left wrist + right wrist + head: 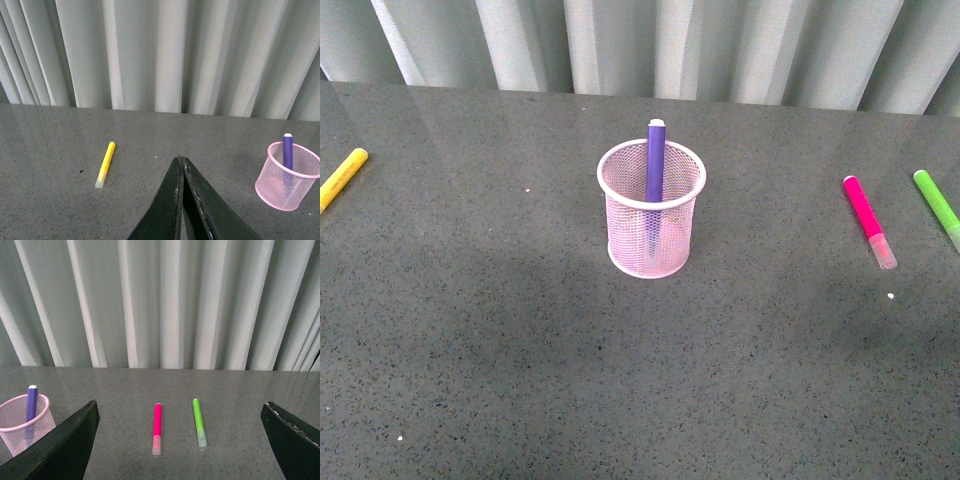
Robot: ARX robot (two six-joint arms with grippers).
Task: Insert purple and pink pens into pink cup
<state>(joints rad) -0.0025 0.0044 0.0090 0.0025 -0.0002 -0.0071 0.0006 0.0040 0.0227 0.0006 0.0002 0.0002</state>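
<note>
The pink cup (651, 210) stands upright mid-table with the purple pen (655, 160) standing inside it, its end above the rim. The cup (287, 176) and purple pen (287, 150) also show in the left wrist view, and the cup (24, 422) with the pen (31, 402) in the right wrist view. The pink pen (869, 220) lies flat on the table at the right, clear cap toward me. In the right wrist view the pink pen (157, 428) lies ahead of my open, empty right gripper (181, 412). My left gripper (181, 161) is shut and empty. Neither arm shows in the front view.
A lime-green marker (937, 205) lies right of the pink pen, also seen in the right wrist view (199, 422). A yellow marker (342, 177) lies at the far left, and in the left wrist view (105, 163). A grey curtain (650, 45) hangs behind the dark speckled table (620, 380).
</note>
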